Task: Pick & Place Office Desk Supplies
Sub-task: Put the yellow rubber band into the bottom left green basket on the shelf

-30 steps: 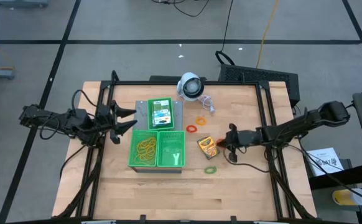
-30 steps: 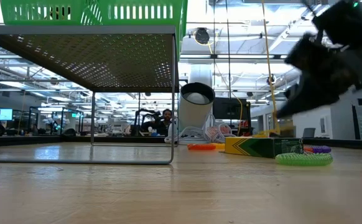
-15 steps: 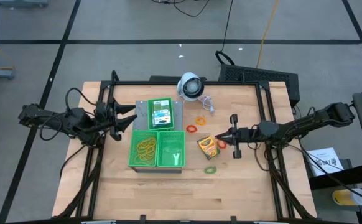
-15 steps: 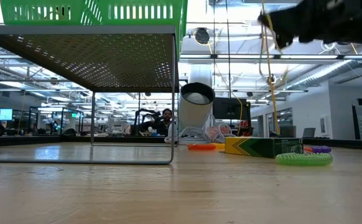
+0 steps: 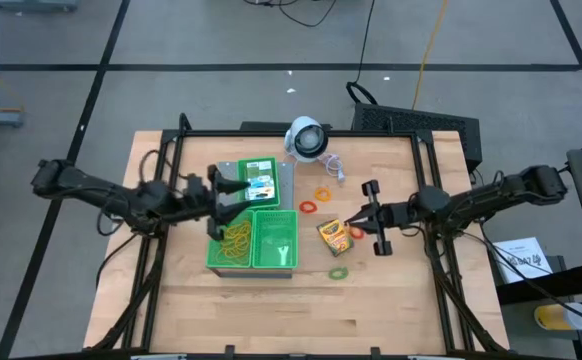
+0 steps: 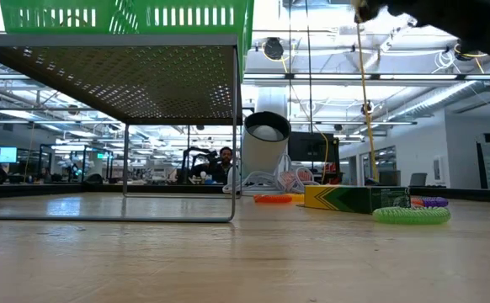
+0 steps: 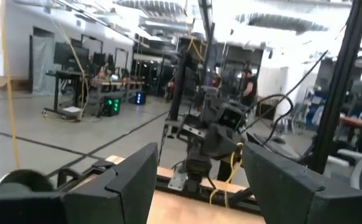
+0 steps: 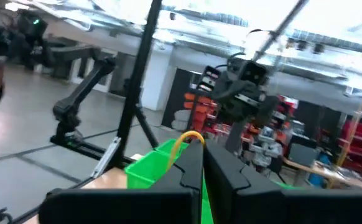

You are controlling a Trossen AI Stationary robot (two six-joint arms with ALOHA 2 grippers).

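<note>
Left gripper (image 5: 233, 196): fingers (image 7: 122, 186) apart, nothing between them. It hovers over the left edge of the green tray (image 5: 293, 243).
- Under and just right of its tips: the tray's left compartment, holding a heap of yellow rubber bands (image 5: 234, 235).
- Just beyond its tips: a white-and-blue packet (image 5: 258, 180) lying in the rear tray section.
- The tray's right compartment shows no contents that can be made out.

Between the two grippers, on the bare wood:
- White round device (image 5: 306, 138) with its cord, at the back edge, well apart from both grippers.
- Orange rubber band (image 5: 322, 193) and red rubber band (image 5: 309, 207), near each other, left of the right gripper's tips.
- Crayon box (image 5: 334, 234), flat on the table, just beside and below the right gripper's tips.
- Green rubber band (image 5: 339, 272), nearer the front edge, apart from the box.

Right gripper (image 5: 354, 221): fingers together, pinching an orange-yellow rubber band (image 8: 190, 138) whose loop stands out past the tips. It is raised off the table, pointing toward the tray. A small red rubber loop (image 5: 357, 232) lies under it, beside the crayon box.
</note>
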